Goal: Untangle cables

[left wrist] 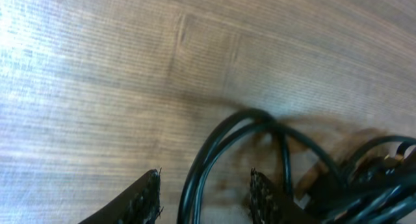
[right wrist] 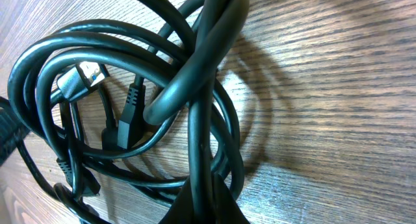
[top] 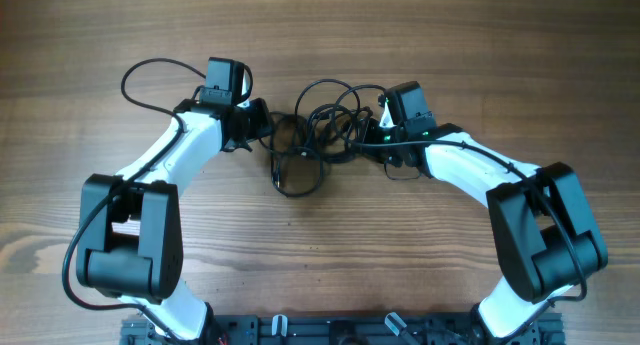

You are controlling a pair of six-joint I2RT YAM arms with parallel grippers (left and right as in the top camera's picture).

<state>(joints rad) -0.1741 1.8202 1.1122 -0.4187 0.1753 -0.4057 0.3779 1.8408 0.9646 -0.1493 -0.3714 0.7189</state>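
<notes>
The cables (top: pixel 325 125) lie as a tangle of thin black cords at the table's middle, with one loop (top: pixel 296 173) hanging toward the front. My left gripper (top: pixel 268 125) sits at the tangle's left edge. In the left wrist view it (left wrist: pixel 205 180) is open, and a doubled black strand (left wrist: pixel 198 165) runs between its fingers, touching neither. My right gripper (top: pixel 368 137) is at the tangle's right side. In the right wrist view it (right wrist: pixel 201 176) is shut on one cable strand (right wrist: pixel 207 100) that rises over the coils. Plugs (right wrist: pixel 130 100) and a pale connector (right wrist: pixel 81 78) show inside the coils.
The wooden table (top: pixel 480 55) stretches all around. A thicker black arm wire (top: pixel 140 77) loops out behind the left arm. Both arm bases (top: pixel 130 240) (top: pixel 545 230) stand near the front edge.
</notes>
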